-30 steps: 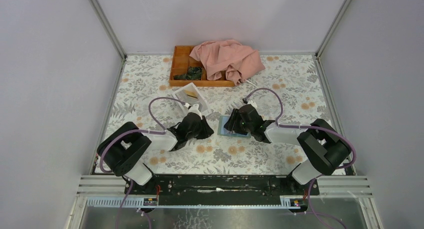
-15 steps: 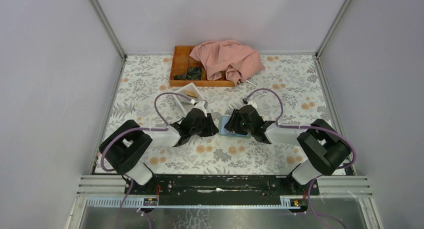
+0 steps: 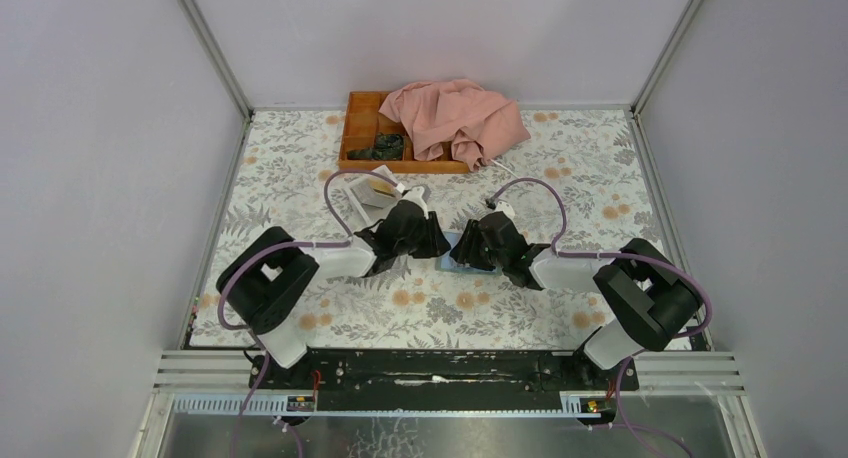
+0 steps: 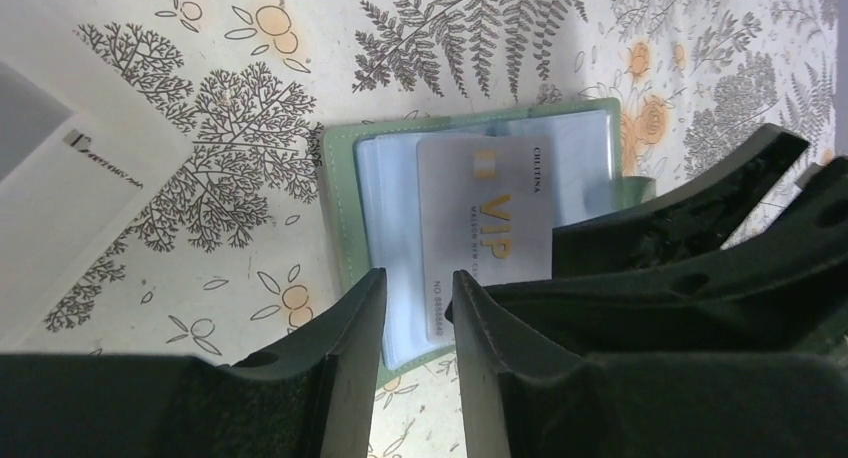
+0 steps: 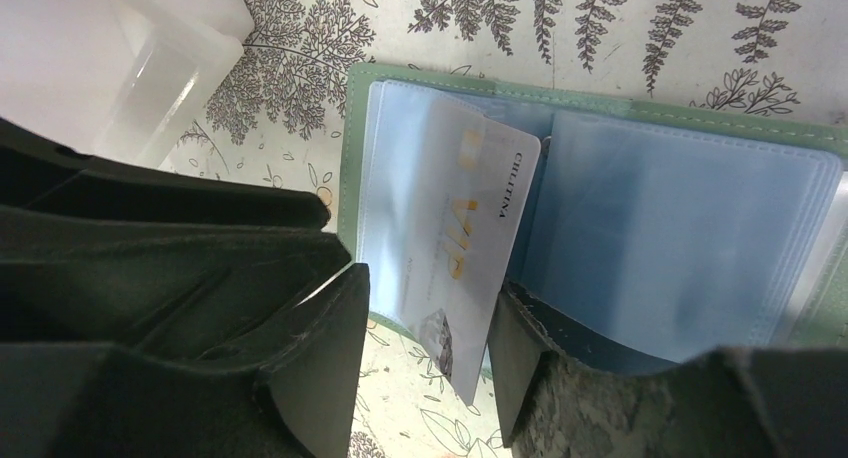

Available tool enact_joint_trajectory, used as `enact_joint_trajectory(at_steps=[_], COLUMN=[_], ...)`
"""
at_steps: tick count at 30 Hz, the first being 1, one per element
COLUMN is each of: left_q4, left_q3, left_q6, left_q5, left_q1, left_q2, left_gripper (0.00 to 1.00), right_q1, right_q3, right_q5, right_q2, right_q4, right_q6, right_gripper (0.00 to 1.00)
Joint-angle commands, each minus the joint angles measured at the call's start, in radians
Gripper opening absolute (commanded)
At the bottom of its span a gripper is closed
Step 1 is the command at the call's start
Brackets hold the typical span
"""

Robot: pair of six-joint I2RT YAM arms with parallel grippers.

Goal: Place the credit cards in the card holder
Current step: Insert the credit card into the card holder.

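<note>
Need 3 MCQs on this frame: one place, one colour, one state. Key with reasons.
1. Where does the card holder lie?
A. On the metal rail
B. On the table, between both grippers
C. In the white box

2. What colour is the cloth draped over the tray?
A. Pink
B. Blue
C. Black

3. The card holder is:
A. Folded shut
B. Open, a card partly in a sleeve
C. Held in the air

Key: 1 B, the left gripper and right gripper flank it. 2 A, the top view shows pink. 3 B, both wrist views show its pages spread flat, the card sticking out.
</note>
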Motion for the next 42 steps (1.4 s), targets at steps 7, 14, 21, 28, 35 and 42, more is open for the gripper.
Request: enact_joint_trajectory(at_steps=[7,14,21,28,35,42], left_q4=[0.012,-0.058,-0.095,-0.104,-0.102,-0.101], left_q3=[0.045,0.047,0.049,0.039,0.035,0.032], left_q6=[-0.005,-0.026,-0.045,-0.053,-0.052,-0.05], left_q5=[0.001,-0.068,-0.094,-0.098,-0.092,-0.088], left_q1=[-0.004,-0.005,-0.014,-0.017,-0.02,-0.02], left_q2=[0.12,0.173,0.208,0.221,0.228,0.229], left_gripper=[0.36,0.3,0.27,0.27,0.26,0.26], right_q1=[0.025,0.026,0.026,0.026,0.026,0.026], right_q3=[-0.034,-0.021,-0.01,-0.007,0.005,0.007], right_q5=[0.007,0.031,0.101,0.142,0.151,0.156], right_q2=[0.006,-0.013,-0.057,-0.094,-0.1,-0.096], right_q4=[-0.061,-0.114,-0.196,-0.233,-0.248,-0.223], right_q6=[-0.016,-0.032,-0.042,-0.041,-0.041,-0.039], right_gripper=[0.52,0.59,0.61,0.61,0.6,0.54])
